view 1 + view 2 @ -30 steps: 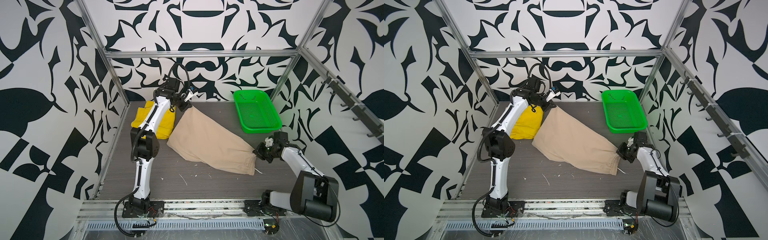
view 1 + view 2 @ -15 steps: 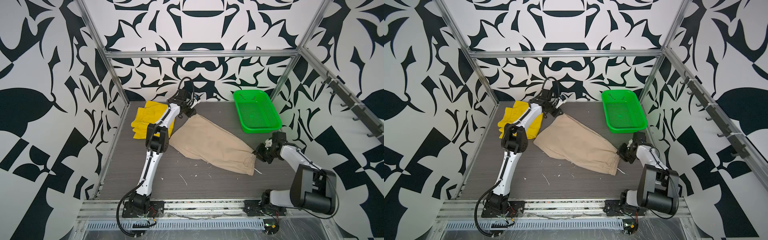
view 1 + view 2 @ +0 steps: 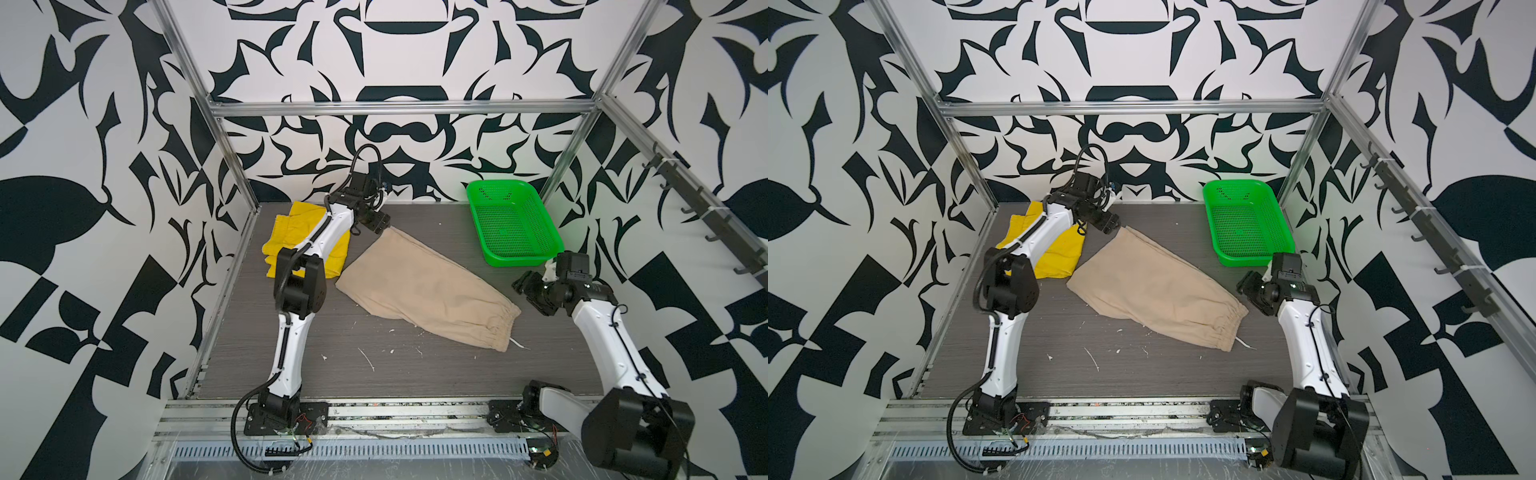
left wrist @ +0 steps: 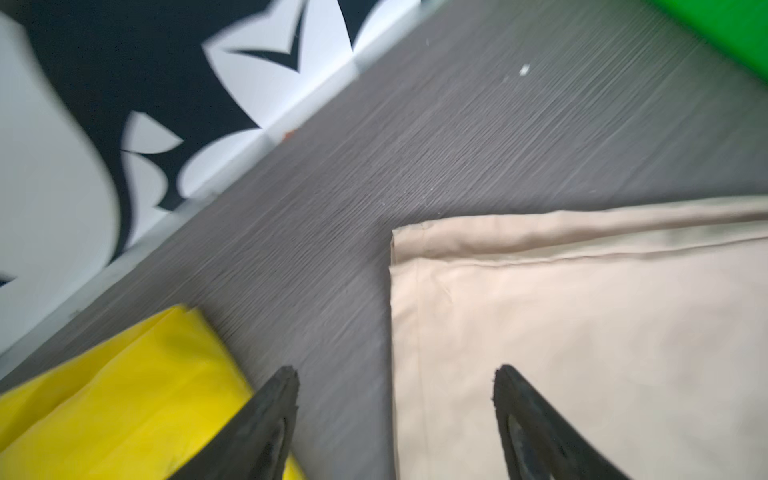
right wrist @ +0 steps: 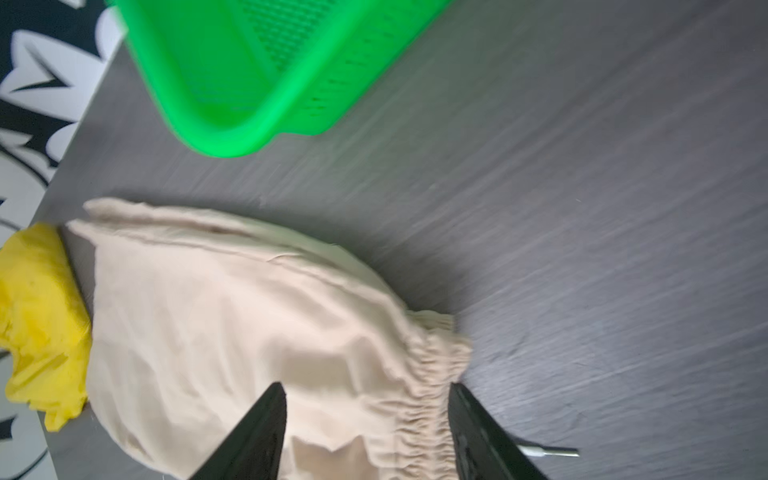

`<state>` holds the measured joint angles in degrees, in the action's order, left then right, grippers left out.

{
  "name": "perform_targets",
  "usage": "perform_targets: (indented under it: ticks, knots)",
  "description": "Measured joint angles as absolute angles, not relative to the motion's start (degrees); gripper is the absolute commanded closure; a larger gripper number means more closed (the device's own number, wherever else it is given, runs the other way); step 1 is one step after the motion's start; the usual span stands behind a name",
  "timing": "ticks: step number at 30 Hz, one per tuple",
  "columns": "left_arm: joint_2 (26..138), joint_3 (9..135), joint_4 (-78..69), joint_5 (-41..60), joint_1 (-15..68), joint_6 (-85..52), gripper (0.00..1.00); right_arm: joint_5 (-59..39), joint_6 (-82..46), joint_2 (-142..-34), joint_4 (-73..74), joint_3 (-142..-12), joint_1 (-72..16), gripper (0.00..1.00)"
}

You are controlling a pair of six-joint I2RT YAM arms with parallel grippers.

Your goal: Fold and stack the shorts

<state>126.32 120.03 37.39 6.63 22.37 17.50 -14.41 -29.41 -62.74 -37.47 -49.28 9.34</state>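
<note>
The beige shorts (image 3: 424, 286) lie folded lengthwise and slanted across the table in both top views. Their gathered waistband (image 5: 428, 374) points to the front right, with a white drawstring tip (image 5: 548, 452) poking out. My left gripper (image 3: 376, 222) hovers open over the far hem corner; in the left wrist view its fingers (image 4: 395, 374) straddle the edge of the beige shorts (image 4: 582, 332), holding nothing. My right gripper (image 3: 523, 286) stands open just right of the waistband, holding nothing (image 5: 365, 388). The yellow shorts (image 3: 291, 232) lie at the back left, partly behind my left arm.
A green perforated basket (image 3: 511, 224) stands at the back right, just beyond my right gripper. White specks and scraps (image 3: 368, 359) lie on the grey table toward its front. The patterned back wall is close behind my left gripper.
Both grippers have opened and let go of the beige shorts, which now lie flat. My right gripper has drawn back to the right of the waistband. My left arm's elbow has shifted.
</note>
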Motion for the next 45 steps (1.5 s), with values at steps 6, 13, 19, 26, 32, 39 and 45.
perform_targets:
  ticks: [6,13,19,26,32,39,45]
  knots:
    - [113.1,103.1,32.1,8.8,24.5,5.7,0.21,-14.5,-31.1,-64.9,-33.8,-50.1,-4.5,0.36]
    - [114.1,83.4,28.6,10.4,25.0,-5.0,0.21,-17.6,-34.2,-75.8,-25.7,-45.9,-10.9,0.35]
    - [112.6,75.2,24.7,10.1,24.9,-11.7,0.21,-17.7,-34.3,-82.4,-24.5,-43.1,-8.2,0.35]
    - [104.1,62.9,19.6,7.8,26.9,-18.9,0.20,-18.5,-32.1,-84.4,-24.1,-42.3,-3.4,0.35]
    - [94.2,51.7,20.1,2.4,34.6,-27.5,0.20,-19.0,-29.3,-84.3,-24.5,-42.3,-3.1,0.35]
    - [81.5,45.8,26.9,-1.9,39.9,-36.1,0.18,-22.1,-27.3,-79.9,-25.4,-44.3,-2.2,0.33]
    - [78.1,52.1,26.5,-3.6,39.9,-34.9,0.18,-25.5,-26.6,-73.6,-26.0,-46.0,9.8,0.33]
